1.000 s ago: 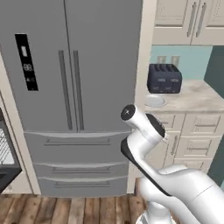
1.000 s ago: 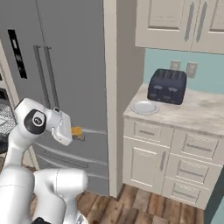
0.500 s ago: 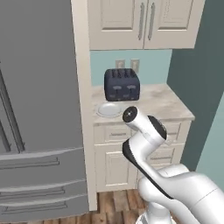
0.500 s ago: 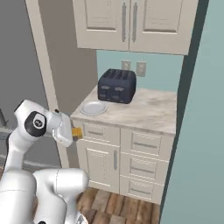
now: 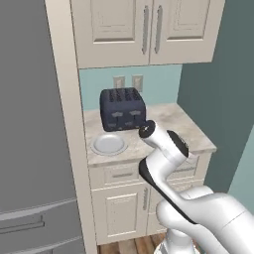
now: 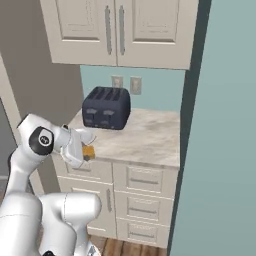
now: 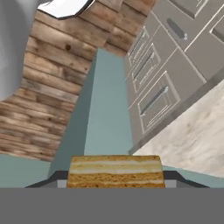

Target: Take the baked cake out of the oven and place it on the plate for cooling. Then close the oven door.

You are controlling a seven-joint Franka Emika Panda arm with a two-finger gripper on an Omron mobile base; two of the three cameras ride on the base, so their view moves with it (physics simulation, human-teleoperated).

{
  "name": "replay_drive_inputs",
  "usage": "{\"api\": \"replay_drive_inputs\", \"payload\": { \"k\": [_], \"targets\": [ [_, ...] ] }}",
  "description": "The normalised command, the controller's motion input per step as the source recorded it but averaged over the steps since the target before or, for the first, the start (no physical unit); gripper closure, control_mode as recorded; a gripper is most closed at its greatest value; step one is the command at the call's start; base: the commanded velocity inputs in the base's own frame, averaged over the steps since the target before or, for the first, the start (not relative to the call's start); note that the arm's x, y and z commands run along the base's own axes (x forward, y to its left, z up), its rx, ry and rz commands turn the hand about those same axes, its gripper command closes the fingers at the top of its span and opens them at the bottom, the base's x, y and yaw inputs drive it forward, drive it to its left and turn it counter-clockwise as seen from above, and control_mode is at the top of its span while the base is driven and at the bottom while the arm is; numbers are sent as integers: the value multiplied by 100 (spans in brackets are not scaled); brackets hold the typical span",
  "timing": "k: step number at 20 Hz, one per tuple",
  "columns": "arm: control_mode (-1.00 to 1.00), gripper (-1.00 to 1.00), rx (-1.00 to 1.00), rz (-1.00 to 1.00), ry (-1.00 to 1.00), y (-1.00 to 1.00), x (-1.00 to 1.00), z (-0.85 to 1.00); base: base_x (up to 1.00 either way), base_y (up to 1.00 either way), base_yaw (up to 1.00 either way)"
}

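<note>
A slab of golden layered cake (image 7: 114,171) sits between my gripper's (image 7: 114,183) dark fingertips (image 7: 49,181), and the gripper is shut on it. From the right base view, the gripper (image 6: 88,152) holds the cake (image 6: 89,151) at the front left corner of the marble counter (image 6: 145,140), about level with its edge. The small pale round plate (image 5: 108,144) lies on the counter's front left, just before the toaster; my arm's wrist (image 5: 149,130) hangs to its right. The oven and its door are out of view.
A dark toaster (image 5: 123,109) stands at the back of the counter, below cream wall cabinets (image 5: 144,30). The grey fridge (image 5: 30,124) rises at the left, a teal wall (image 6: 220,125) at the right. Cream drawers (image 6: 142,182) sit beneath the counter, above the wooden floor (image 7: 48,87).
The whole picture has slid left as the base drove right: the fridge has gone to the left edge and the counter with toaster and plate is centred. The grip on the cake is unchanged.
</note>
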Motion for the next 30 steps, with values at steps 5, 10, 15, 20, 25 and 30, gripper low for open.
{"api": "replay_drive_inputs", "payload": {
  "k": [5, 10, 15, 20, 25, 30],
  "targets": [
    [100, 100, 0, 0, 0, 0, 0, 0, 26, -42, -13],
    [100, 100, 0, 0, 0, 0, 0, 0, 43, -31, -10],
    [100, 100, 0, 0, 0, 0, 0, 0, 46, -35, -8],
    [100, 100, 0, 0, 0, 0, 0, 0, 54, -39, -6],
    [100, 100, 0, 0, 0, 0, 0, 0, 44, -19, -1],
    [-100, 100, 9, 13, 0, 1, 3, -2, 0, 0, 2]
  ]
}}
